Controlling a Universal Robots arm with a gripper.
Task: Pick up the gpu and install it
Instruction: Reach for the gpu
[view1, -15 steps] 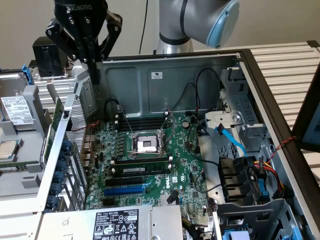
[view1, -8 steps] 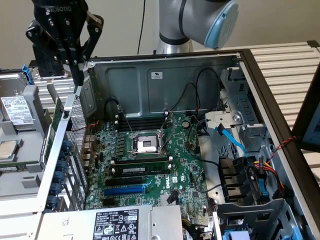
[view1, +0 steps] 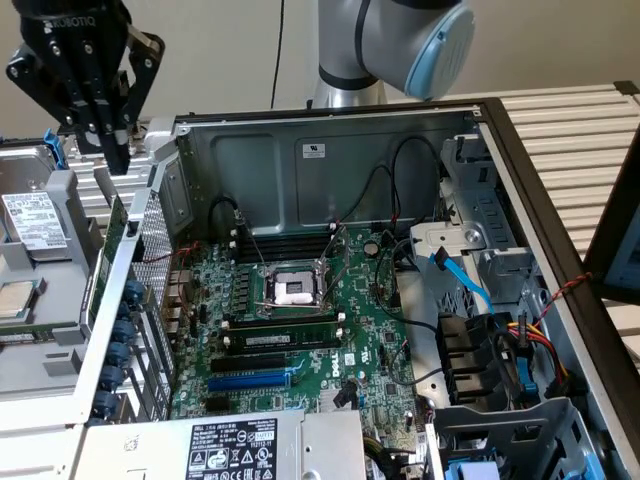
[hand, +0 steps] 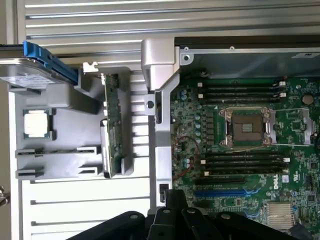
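Outside the open computer case (view1: 300, 180), on the exterior view's left, the gpu (hand: 112, 132) stood on edge in a grey rack (hand: 60, 97), long axis parallel to the case wall, the empty gripper (view1: 117, 158) hanging above it, fingers pressed together

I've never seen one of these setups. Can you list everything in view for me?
gpu: one, green, on edge in the tray.
tray: one, grey, beside the case.
hard drive: one, silver with blue rail, on the tray.
processor chip: one, silver, flat in the tray.
computer case: one, grey, open.
motherboard: one, green, inside the case.
power supply: one, silver, inside the case.
robot arm: one, grey with blue cap, beyond the case.
gripper: one, black, fingers shut, empty, above the tray near the gpu.
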